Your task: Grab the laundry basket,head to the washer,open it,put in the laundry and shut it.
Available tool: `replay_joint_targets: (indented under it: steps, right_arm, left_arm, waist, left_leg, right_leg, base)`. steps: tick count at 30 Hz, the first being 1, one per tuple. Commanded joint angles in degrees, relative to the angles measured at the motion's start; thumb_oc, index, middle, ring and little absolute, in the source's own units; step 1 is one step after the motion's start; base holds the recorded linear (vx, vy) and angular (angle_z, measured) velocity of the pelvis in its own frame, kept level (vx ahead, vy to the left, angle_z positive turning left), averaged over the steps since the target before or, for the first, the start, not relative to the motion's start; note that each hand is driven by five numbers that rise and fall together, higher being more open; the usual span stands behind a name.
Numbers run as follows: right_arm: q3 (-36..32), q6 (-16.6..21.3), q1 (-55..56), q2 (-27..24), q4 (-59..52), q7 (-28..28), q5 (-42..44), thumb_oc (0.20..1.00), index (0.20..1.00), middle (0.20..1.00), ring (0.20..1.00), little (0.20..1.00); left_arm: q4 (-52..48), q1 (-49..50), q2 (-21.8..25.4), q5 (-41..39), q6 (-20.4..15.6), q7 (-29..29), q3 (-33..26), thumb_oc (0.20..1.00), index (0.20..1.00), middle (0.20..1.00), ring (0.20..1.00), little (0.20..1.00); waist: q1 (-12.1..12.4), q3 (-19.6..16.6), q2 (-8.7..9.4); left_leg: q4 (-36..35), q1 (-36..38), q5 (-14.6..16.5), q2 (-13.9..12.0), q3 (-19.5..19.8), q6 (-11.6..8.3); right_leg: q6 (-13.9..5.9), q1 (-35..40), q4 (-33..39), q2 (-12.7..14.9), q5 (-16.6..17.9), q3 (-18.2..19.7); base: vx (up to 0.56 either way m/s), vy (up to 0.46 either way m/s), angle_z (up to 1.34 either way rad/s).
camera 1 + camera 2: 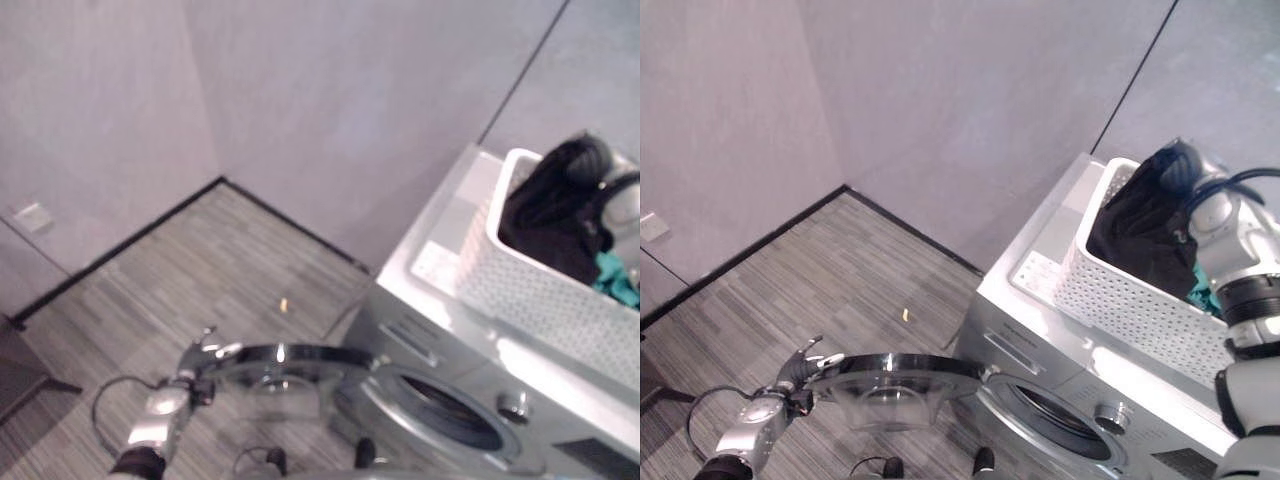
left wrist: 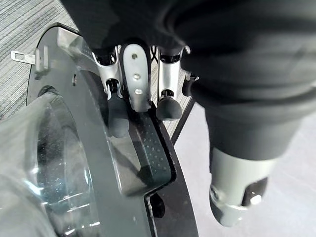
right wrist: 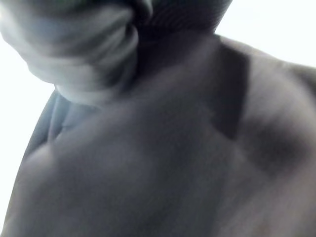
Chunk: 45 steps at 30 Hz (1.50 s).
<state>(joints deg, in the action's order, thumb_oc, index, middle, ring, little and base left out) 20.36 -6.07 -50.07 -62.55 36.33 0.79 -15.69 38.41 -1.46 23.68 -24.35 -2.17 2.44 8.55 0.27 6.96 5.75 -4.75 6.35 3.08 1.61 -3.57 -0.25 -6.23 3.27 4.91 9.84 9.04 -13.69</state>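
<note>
From the head views, the white perforated laundry basket [image 1: 1140, 300] sits on the silver washer's [image 1: 1040, 330] top, dark laundry [image 1: 1140, 230] heaped inside. The round glass door [image 1: 895, 385] stands swung open. The left wrist view adds the left hand [image 2: 140, 84], fingers straight against the door's dark rim. The right wrist view shows blurred dark cloth; the right hand's [image 1: 1175, 165] fingers cannot be told.

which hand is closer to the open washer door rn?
Left. The left hand is at the outer edge of the washer door, fingers against it. The right hand is up over the laundry basket on the washer.
</note>
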Motion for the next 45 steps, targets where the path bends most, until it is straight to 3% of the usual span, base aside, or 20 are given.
replay_joint_targets:
  steps: [1,11,34,45]
  right_arm:
    - [-0.38,0.12,-11.6,-5.79,0.5,-7.21,-5.11,0.2,0.2,0.2,0.2,0.2]
    - [2.06,-0.9,-21.17,-8.0,4.04,-13.05,-5.87,0.2,0.2,0.2,0.2,0.2]
    - [22.19,0.04,-52.57,-10.2,9.74,-23.33,-1.64,0.2,0.2,0.2,0.2,0.2]
    - [22.31,1.27,-56.0,-10.39,7.25,-27.04,-0.77,0.2,0.2,0.2,0.2,0.2]
  left_arm:
    - [4.68,0.55,-8.64,0.97,2.58,2.29,9.96,1.0,1.0,1.0,1.0,1.0]
    - [6.45,-0.21,-7.48,1.57,1.82,1.34,10.06,1.0,1.0,1.0,1.0,1.0]
    - [10.99,-2.46,-6.47,0.39,-0.81,-2.44,9.05,1.0,1.0,1.0,1.0,1.0]
    - [12.48,-1.87,-6.36,0.62,-1.96,-3.26,7.91,1.0,1.0,1.0,1.0,1.0]
  waist:
    - [0.33,-2.85,-0.73]
    - [1.33,-4.03,0.08]
    - [2.12,-6.5,1.35]
    - [2.27,-7.64,1.31]
  left_leg:
    - [2.8,2.07,6.31,-4.92,1.84,0.46]
    - [2.8,2.16,6.25,-5.14,2.6,0.28]
    - [3.35,1.87,6.0,-6.28,4.5,-1.09]
    - [3.32,2.31,6.24,-5.23,4.04,-0.43]
  right_leg:
    - [0.08,-6.47,-10.52,-1.76,-9.19,-0.17]
    - [0.11,-5.52,-10.15,-1.93,-9.46,-0.6]
    - [0.51,-3.72,-9.89,-2.39,-10.72,-2.68]
    - [-0.12,-3.5,-9.89,-1.37,-10.11,-2.18]
  base:
    - [0.0,0.006,-0.04]
    - [0.0,-0.003,0.0]
    - [0.01,-0.011,0.05]
    - [-0.02,0.034,-0.02]
